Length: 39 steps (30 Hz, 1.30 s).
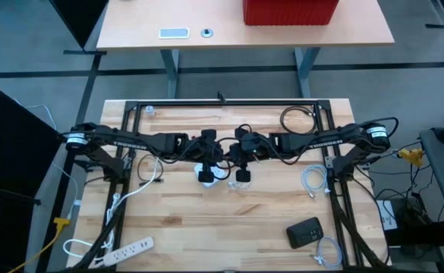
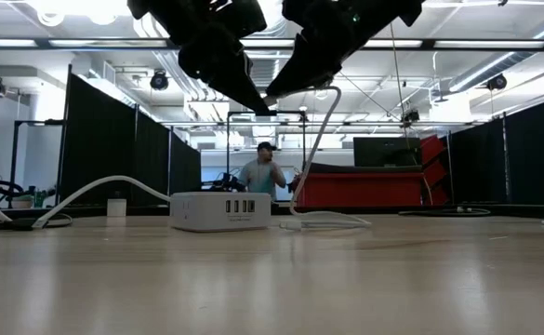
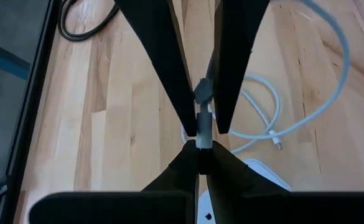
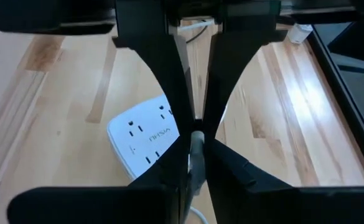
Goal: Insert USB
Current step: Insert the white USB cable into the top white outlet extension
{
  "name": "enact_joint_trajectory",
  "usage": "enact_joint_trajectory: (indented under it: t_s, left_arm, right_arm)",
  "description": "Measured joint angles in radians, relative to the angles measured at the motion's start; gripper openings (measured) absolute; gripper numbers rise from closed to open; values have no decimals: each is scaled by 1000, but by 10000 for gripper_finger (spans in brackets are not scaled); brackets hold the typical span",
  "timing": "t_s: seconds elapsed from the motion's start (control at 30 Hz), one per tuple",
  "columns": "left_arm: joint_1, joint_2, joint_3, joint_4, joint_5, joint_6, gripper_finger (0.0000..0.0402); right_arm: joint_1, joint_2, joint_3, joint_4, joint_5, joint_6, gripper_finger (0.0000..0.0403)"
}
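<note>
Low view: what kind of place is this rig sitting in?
Probably a robotics lab or workshop: black curtain partitions divide the hall, exposed ducts and strip lights run overhead, and a person works at a station behind the wooden table.

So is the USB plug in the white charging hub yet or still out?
Out. In the low view the white cable hangs from the grippers held above the white charging hub, whose front ports show nothing inserted.

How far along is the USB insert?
Done: the plug is lifted off the table, pinched between both grippers, left and right, above the hub. In hand: what looks like a handover between them. Left: the plug is not yet in any of the hub's front ports, so lowering, aligning and inserting remain.
</note>
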Motion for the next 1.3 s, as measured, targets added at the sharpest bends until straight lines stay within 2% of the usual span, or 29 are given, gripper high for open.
enact_joint_trajectory:
  t_s: [0.13,0.27,0.43,0.9,1.1,1.2,1.3]
  left_arm:
    - [0,0,0,0,0,-2,7]
    - [0,0,0,1,12,-47,7]
    - [0,0,0,1,26,-72,7]
    - [2,0,0,27,45,-80,7]
    - [2,0,0,28,48,-64,7]
    - [2,-8,0,-7,49,-61,28]
    - [11,-36,0,-126,46,-46,58]
  right_arm:
    - [7,0,0,-5,12,-18,40]
    - [23,0,0,-11,76,-54,60]
    - [27,1,0,-10,78,-62,75]
    - [27,1,0,-19,76,-50,15]
    - [27,1,0,-30,76,-43,14]
    - [27,-1,-1,-44,77,-36,14]
    - [30,-6,-3,-70,79,-30,14]
